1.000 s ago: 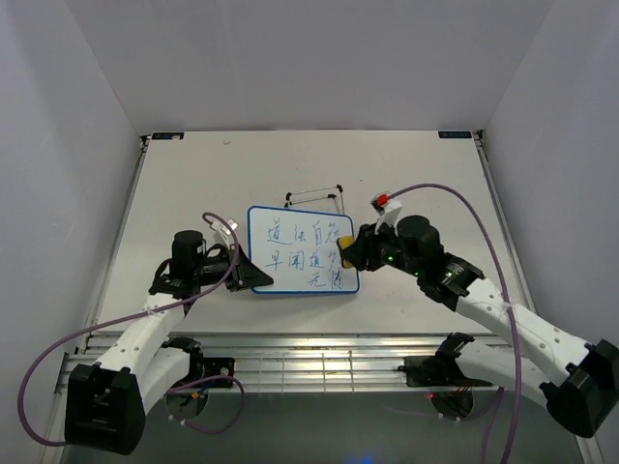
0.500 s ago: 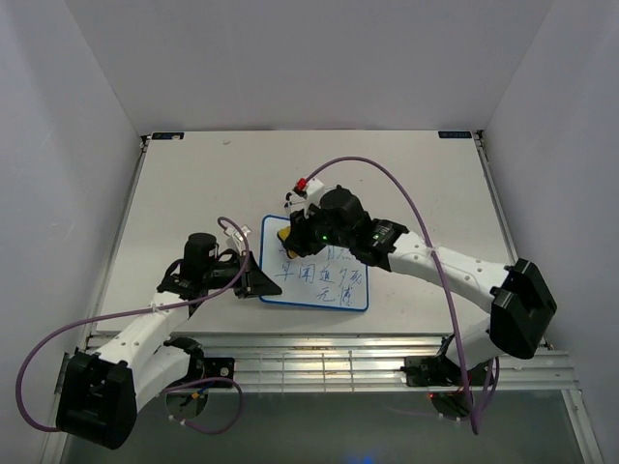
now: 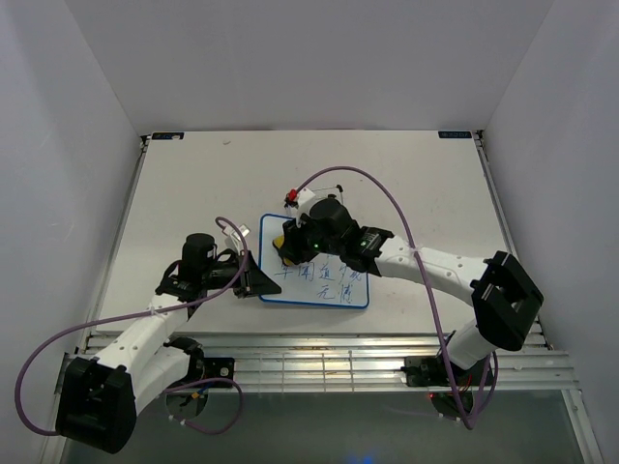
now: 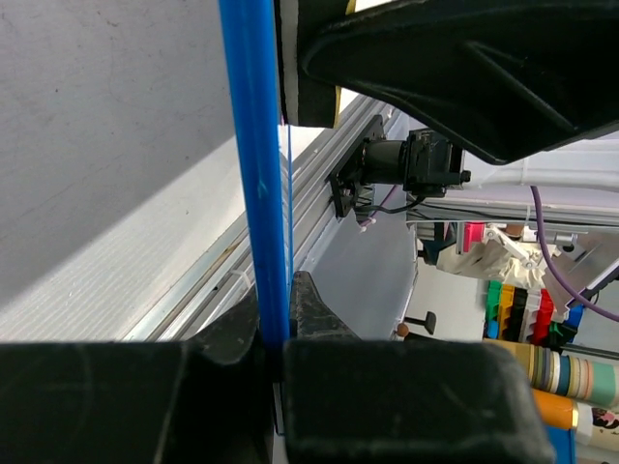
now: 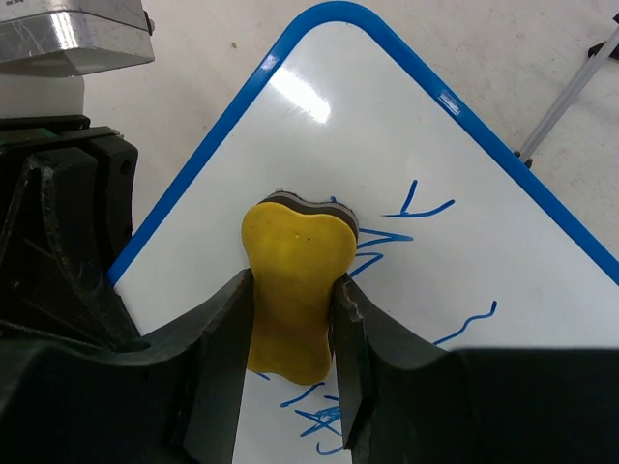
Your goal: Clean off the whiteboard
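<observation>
The whiteboard [image 3: 329, 290] is tilted up off the table [image 3: 193, 184], a little toward 6 o'clock of the table's middle in the top view. The left gripper [image 3: 253, 281] is clamped on the board's blue frame at its 9 o'clock edge; in the left wrist view the frame [image 4: 253, 145] runs straight down into the closed jaws of the left gripper [image 4: 276, 338]. The right gripper [image 3: 282, 242] is closed on a yellow eraser [image 5: 295, 280], pressed pad-down on the board near its 10 o'clock corner. That corner looks clean, while blue writing [image 3: 324, 275] covers the half toward 6 o'clock.

The main risk is the hold on the board. The left jaws pinch only a thin rim on one side, so a firm sideways stroke toward 3 o'clock could swing the board about that pinch or pull it free — then the eraser would push the board along instead of wiping it.

A second risk is contact between the arms. In the right wrist view the left gripper's black body sits just beside the eraser, at its 9 o'clock, so a stroke that overshoots that way could knock into it. The eraser could also ride up on the raised frame at the corner and twist in the right gripper [image 5: 290, 309], leaving it skewed for the strokes over the writing.
</observation>
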`<action>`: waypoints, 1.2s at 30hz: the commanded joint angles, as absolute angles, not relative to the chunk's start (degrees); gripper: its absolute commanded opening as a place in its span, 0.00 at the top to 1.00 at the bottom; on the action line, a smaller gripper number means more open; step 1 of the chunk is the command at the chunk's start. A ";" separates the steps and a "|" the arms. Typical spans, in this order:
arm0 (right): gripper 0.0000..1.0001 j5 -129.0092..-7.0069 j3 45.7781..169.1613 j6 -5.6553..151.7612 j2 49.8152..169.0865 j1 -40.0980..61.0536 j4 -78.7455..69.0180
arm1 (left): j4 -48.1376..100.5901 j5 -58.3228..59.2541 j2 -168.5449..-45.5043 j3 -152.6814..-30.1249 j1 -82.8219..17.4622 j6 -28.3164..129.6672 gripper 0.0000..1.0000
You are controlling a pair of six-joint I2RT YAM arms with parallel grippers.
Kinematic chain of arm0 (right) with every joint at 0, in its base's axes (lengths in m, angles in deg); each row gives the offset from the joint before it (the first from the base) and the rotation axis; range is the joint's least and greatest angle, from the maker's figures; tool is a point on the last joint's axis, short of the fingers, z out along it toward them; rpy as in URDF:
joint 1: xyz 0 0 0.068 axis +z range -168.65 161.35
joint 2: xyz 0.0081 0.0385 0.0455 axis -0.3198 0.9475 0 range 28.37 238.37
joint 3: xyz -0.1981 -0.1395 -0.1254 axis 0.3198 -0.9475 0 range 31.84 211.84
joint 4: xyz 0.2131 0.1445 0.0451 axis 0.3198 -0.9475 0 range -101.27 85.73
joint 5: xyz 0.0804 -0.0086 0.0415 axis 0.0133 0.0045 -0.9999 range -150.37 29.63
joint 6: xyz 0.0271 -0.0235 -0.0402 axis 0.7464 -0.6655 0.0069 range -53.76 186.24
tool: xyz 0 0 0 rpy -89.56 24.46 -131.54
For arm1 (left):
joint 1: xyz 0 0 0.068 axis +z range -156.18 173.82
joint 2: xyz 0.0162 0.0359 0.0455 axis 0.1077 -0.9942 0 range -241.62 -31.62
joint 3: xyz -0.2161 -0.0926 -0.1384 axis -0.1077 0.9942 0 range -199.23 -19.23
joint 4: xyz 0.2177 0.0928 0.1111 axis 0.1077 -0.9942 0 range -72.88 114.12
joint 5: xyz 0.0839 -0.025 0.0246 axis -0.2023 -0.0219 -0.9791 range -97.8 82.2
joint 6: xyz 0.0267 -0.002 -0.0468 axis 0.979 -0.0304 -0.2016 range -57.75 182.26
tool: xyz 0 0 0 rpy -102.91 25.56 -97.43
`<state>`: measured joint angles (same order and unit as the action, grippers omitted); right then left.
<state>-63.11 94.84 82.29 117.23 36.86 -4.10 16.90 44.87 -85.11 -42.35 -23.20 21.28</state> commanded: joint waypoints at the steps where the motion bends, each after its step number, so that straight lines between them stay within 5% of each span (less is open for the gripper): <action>1: 0.60 -58.61 92.49 81.71 115.74 37.43 1.08 | 23.59 49.42 -82.33 -42.62 -23.49 20.77 1.00; 11: 0.46 -57.56 92.57 81.62 116.09 37.43 0.92 | 24.91 47.75 -81.45 -41.65 -23.49 19.54 1.00; 21: 0.64 -56.50 91.52 81.09 114.24 37.43 1.36 | 24.65 48.28 -81.72 -42.00 -23.49 19.89 1.00; 36: 0.66 -52.34 88.87 82.67 113.09 33.03 -2.78 | 25.00 50.56 -80.57 -42.26 -23.49 20.16 1.00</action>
<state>-51.57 88.48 82.55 114.10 33.21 -2.01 18.98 44.37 -83.32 -40.91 -23.24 18.90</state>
